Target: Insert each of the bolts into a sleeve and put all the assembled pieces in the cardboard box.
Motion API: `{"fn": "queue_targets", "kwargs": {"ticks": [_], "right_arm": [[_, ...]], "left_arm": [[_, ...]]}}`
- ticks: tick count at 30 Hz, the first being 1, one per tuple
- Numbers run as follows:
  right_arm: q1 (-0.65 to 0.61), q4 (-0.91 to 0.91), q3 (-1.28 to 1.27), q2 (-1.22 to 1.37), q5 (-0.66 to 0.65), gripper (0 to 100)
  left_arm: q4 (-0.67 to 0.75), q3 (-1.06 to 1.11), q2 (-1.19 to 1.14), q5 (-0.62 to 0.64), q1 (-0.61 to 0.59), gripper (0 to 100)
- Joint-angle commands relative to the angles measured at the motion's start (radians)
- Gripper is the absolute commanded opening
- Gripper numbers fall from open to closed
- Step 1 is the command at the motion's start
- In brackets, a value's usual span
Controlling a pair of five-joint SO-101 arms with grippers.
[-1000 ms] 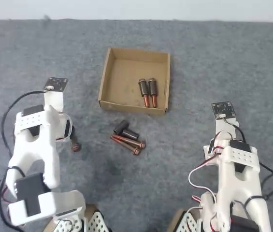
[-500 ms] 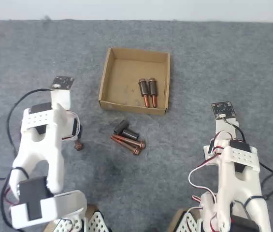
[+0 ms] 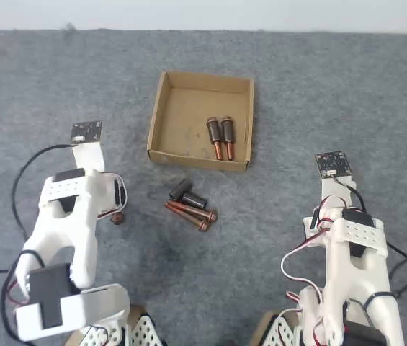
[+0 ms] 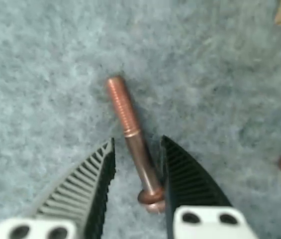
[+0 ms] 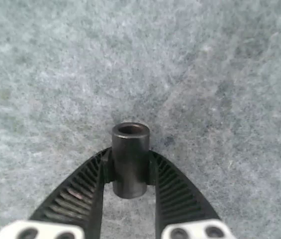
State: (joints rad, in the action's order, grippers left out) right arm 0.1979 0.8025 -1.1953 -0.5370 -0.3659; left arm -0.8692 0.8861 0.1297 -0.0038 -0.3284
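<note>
Two sleeved copper bolts (image 3: 220, 138) by right wall of brown cardboard box (image 3: 197, 159). Right gripper (image 5: 130, 153) clenched on black cylindrical sleeve (image 5: 129, 174); left gripper (image 4: 138, 141) parted around copper-coloured threaded bolt (image 4: 122, 107).

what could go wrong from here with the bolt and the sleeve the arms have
1. The bolt sits off-centre in the left gripper, toward one side, so it may tilt or slip when moved.
2. The right gripper pinches the sleeve at its very tips; pressing the bolt in might twist the sleeve loose.

hi cam: overhead, facing down | wrist cams: close; share table (image 3: 347, 86)
</note>
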Motion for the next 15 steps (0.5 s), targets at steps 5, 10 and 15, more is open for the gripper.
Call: {"fn": "queue_targets", "kwargs": {"ticks": [5,10,15], "right_arm": [[0.015,-0.013,0.006,-0.042,-0.012,0.6],[0.015,-0.013,0.006,-0.044,-0.012,0.6],[0.015,-0.013,0.006,-0.044,-0.012,0.6]], "left_arm": [[-0.069,-0.025,0.068,-0.014,0.023,1],[-0.219,-0.094,0.068,-0.190,0.069,1],[-0.483,-0.308,0.068,-0.488,0.152,1]]}}
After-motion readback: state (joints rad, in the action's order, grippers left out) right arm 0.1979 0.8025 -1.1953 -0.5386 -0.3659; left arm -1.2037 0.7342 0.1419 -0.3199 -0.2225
